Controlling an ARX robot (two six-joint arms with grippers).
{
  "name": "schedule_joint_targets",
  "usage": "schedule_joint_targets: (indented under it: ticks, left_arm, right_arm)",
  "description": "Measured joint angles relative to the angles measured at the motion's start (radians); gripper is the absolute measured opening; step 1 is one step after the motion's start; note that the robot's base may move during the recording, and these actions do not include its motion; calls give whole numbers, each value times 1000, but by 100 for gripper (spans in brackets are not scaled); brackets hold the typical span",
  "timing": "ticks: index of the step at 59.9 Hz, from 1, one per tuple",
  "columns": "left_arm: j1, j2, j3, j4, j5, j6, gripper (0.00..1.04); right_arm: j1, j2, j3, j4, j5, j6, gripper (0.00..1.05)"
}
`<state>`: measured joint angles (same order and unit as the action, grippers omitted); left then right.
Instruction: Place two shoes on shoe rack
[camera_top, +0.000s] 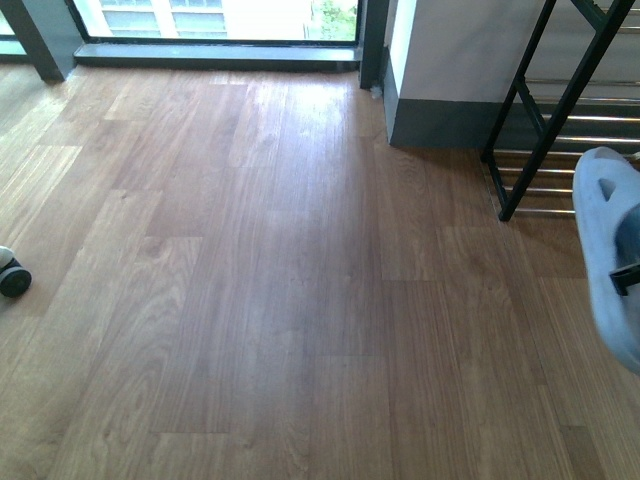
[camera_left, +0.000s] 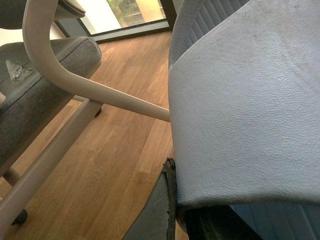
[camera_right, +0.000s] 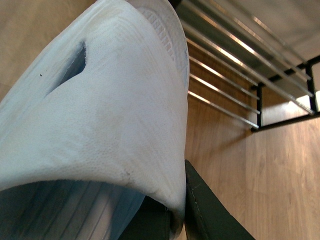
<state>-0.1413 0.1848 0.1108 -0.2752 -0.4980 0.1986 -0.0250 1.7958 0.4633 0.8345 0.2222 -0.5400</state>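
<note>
A pale blue slide (camera_top: 610, 250) hangs at the right edge of the front view, just in front of the shoe rack (camera_top: 560, 110) with its black frame and chrome bars. My right gripper (camera_right: 175, 220) is shut on this slide's (camera_right: 100, 115) strap, with the rack's bars (camera_right: 225, 75) close beyond it. In the left wrist view my left gripper (camera_left: 175, 215) is shut on the strap of another pale blue slide (camera_left: 245, 110), held above the wooden floor. The left arm does not show in the front view.
A grey office chair (camera_left: 35, 95) with a cream frame (camera_left: 75, 85) stands close to the left slide. One chair castor (camera_top: 14, 275) shows at the front view's left edge. A grey-skirted wall corner (camera_top: 440, 110) stands beside the rack, and a window (camera_top: 220, 20) runs along the back.
</note>
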Motion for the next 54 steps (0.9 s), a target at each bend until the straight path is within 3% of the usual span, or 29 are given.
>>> schedule_joint_targets:
  ticks: [20,54]
  left_arm:
    - [0,0,0,0,0,0,2]
    - [0,0,0,0,-3,0,2]
  right_arm:
    - [40,-898,-243,-462,-85,74,1]
    - [47,-977,-245,-470,-88,89,1]
